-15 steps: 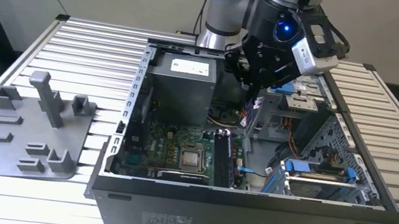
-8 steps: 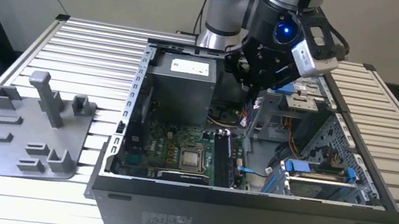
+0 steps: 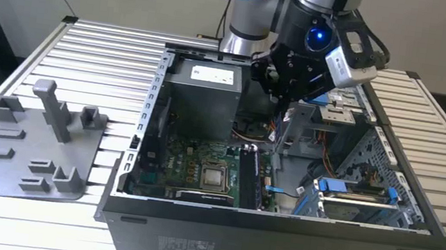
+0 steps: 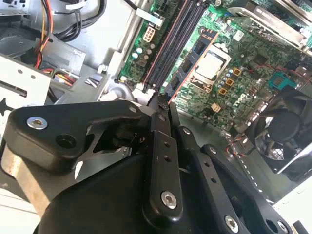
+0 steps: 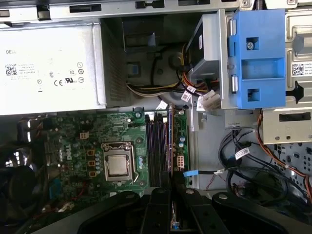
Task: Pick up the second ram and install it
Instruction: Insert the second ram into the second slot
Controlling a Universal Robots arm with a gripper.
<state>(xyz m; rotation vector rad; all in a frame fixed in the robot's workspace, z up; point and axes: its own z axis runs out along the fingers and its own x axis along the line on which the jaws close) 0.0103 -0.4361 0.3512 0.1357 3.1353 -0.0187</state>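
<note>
My gripper (image 3: 283, 94) hangs above the open computer case, over the motherboard's rear half. It is shut on the second ram (image 4: 192, 61), a narrow dark stick with black chips and a reddish edge. In the first wrist view the second ram (image 5: 170, 141) shows edge-on as a thin line running out from the fingertips (image 5: 161, 181). The stick runs parallel to the long black memory slots (image 5: 156, 151) and sits well above them. In the second wrist view the gripper (image 4: 161, 102) has its fingers pressed together at the stick's near end, beside the slots (image 4: 168, 48).
A grey plastic holder (image 3: 30, 145) with an upright post (image 3: 52, 109) lies at the exterior view's left. Inside the case are the power supply (image 5: 48, 68), a blue drive bracket (image 5: 256, 58), bundled cables (image 5: 165, 83), the processor socket (image 5: 117, 165) and a fan (image 4: 282, 131).
</note>
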